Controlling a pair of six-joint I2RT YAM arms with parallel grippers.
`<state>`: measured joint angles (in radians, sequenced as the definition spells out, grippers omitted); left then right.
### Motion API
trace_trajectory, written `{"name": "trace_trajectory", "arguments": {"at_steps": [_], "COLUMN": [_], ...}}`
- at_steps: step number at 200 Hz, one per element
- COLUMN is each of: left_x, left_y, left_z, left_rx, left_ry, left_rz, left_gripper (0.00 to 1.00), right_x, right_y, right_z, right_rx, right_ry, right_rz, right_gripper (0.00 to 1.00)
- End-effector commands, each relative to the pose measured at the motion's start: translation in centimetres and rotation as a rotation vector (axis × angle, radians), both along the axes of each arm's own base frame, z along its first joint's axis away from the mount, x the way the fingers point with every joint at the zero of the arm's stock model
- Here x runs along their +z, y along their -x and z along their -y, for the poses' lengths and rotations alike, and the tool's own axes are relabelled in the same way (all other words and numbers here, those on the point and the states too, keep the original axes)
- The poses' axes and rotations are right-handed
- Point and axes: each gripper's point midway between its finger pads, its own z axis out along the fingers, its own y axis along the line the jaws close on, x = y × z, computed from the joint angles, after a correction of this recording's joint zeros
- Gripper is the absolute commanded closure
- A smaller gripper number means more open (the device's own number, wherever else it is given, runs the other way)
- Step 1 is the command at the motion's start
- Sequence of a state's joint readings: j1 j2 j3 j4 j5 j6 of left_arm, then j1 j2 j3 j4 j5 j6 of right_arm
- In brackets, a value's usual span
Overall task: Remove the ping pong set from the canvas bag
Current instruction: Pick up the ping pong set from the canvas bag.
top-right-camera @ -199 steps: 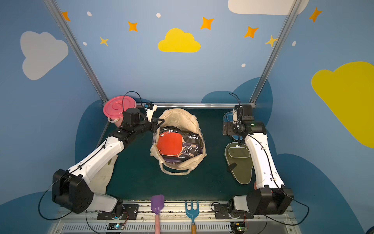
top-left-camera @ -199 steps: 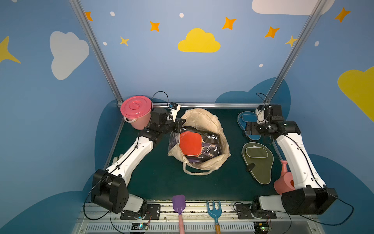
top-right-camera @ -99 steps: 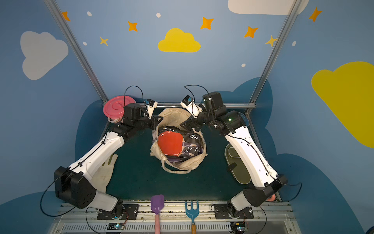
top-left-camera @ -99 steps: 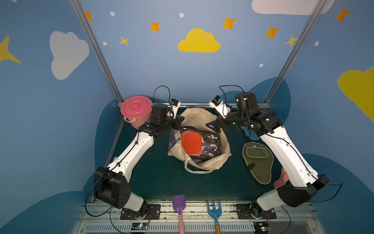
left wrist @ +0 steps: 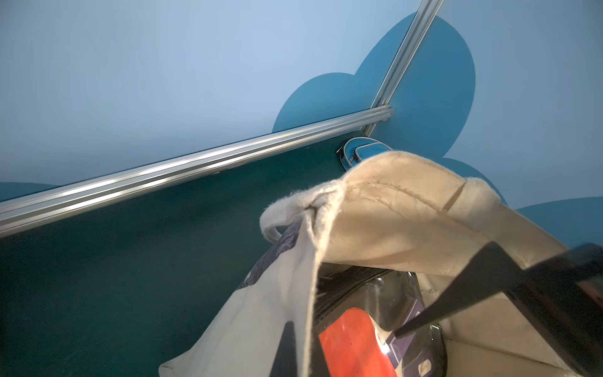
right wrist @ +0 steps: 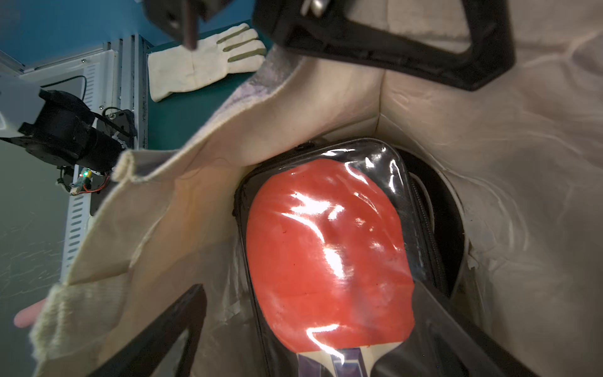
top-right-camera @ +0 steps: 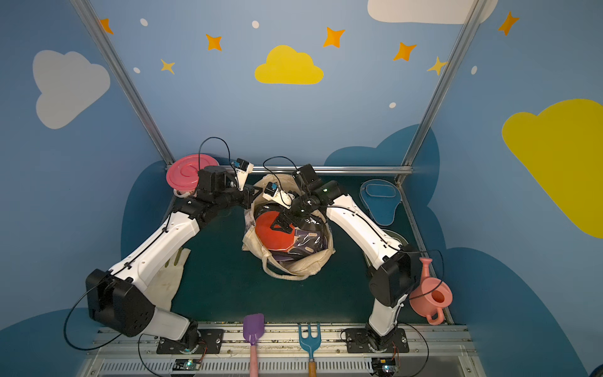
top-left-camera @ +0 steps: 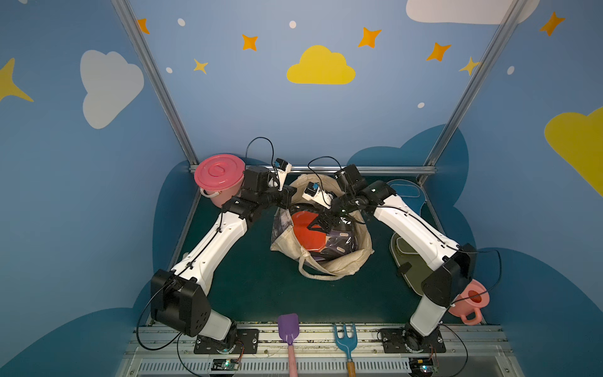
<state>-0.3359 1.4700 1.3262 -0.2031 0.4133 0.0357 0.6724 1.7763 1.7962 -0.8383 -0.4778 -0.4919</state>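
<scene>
Right wrist view: the right tool (right wrist: 310,290) hangs with its jaws wide apart over the clear-wrapped red paddle (right wrist: 326,248) lying inside the canvas bag (right wrist: 195,182); in both top views the left tool (top-left-camera: 286,203) is clamped on the bag's rim

Both arms wear one livery: the left arm (top-left-camera: 213,240) and the right arm (top-left-camera: 412,230) have glossy white shells dotted with small dark screw holes, capped by chunky black joint housings (top-left-camera: 177,302). Thin black cables (top-left-camera: 259,141) run to a small white wrist camera (top-left-camera: 281,166) (blue patch on top). A green light (top-right-camera: 324,189) glows on the right forearm. The right gripper (top-left-camera: 323,224) is matte black, its fingers (right wrist: 492,55) hollow triangular frames.
</scene>
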Motion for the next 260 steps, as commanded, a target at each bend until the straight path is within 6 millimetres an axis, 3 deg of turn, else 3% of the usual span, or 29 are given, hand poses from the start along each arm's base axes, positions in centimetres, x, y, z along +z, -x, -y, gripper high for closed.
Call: {"name": "trace_trajectory", "arguments": {"at_steps": [1,46,167,188,227,260], "left_x": [6.0,2.0,0.3,0.2,-0.3,-0.6], "left_y": [1.1,1.2,1.6,1.7,1.4,1.3], "left_z": [0.8,1.0,2.3,2.6,2.8,2.6], "left_rx": [-0.067,-0.068,-0.149,-0.173,-0.180,-0.171], "left_ry": [0.124,0.141,0.180,0.189,0.170,0.166], "left_rz": [0.212,0.146,0.103,0.107,0.092,0.091], "left_gripper": [0.96,0.96,0.96,0.96,0.96,0.96], "right_x": [-0.6,-4.3,-8.1,-8.3,-8.9,-9.5], "right_y": [-1.3,-3.6,-6.7,-6.6,-4.5,-3.7], "right_z": [0.0,0.8,0.2,0.0,0.3,0.9], "right_rx": [0.006,-0.024,0.006,0.027,0.118,0.131], "right_ry": [-0.012,0.065,0.110,0.083,0.073,0.071], "right_rz": [0.005,-0.051,-0.105,-0.140,-0.274,-0.352], "right_gripper": [0.03,0.03,0.03,0.04,0.08,0.28]}}
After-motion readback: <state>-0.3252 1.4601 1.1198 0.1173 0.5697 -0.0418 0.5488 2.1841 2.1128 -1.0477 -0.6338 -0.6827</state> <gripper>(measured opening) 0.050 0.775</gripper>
